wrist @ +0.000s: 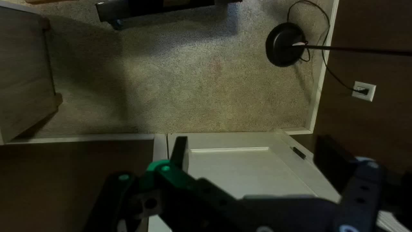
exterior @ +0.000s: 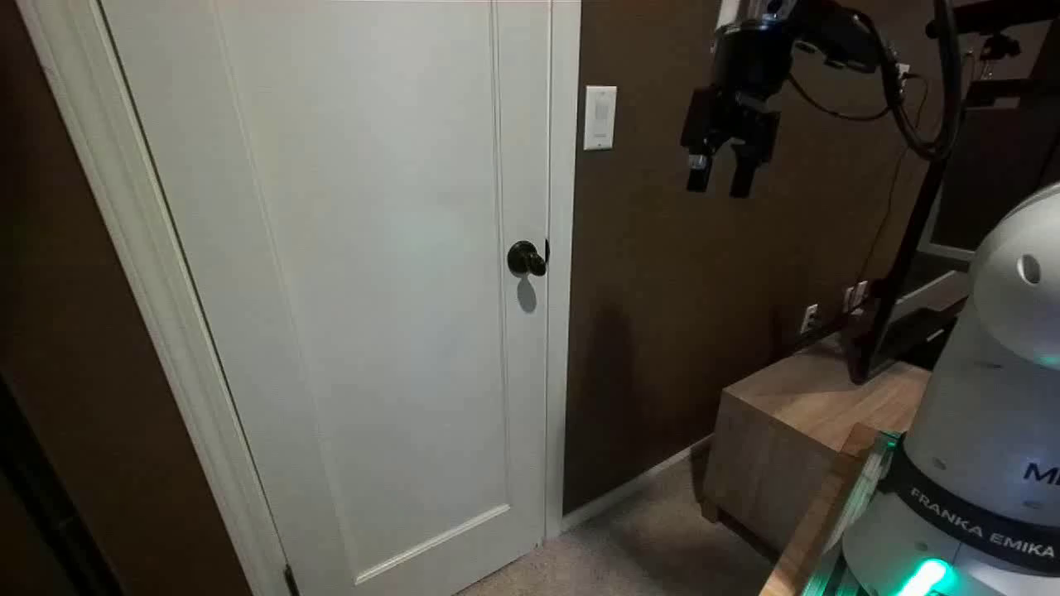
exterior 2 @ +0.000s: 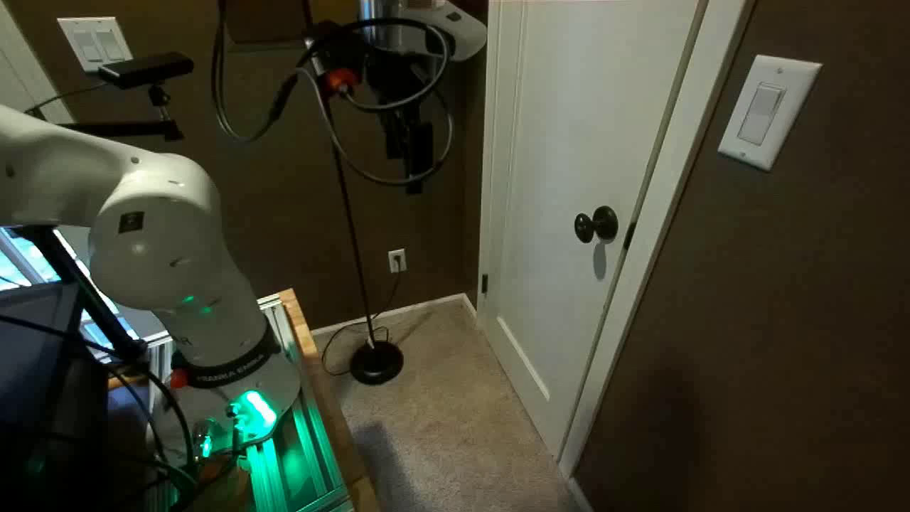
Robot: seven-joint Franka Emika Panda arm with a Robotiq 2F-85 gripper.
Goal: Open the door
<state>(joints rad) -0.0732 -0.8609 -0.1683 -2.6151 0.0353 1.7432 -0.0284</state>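
The white panelled door (exterior: 381, 248) stands shut in its frame; it also shows in an exterior view (exterior 2: 569, 128) and in the wrist view (wrist: 235, 170). Its round black knob (exterior: 527, 259) is at the edge near the light switch, and shows in an exterior view (exterior 2: 596, 225). The knob is not visible in the wrist view. My gripper (exterior: 720, 178) is open and empty, pointing down, higher than the knob and apart from the door. It also shows behind looped cables in an exterior view (exterior 2: 407, 167). In the wrist view the two fingers (wrist: 252, 145) are wide apart.
A light switch (exterior: 599, 117) is on the dark brown wall (exterior: 646, 348) beside the door frame (exterior: 565, 248). A wooden cabinet (exterior: 770, 463) stands along that wall. A black lamp base (exterior 2: 377, 363) with a thin pole stands on the carpet (exterior 2: 448, 405) near the hinge side.
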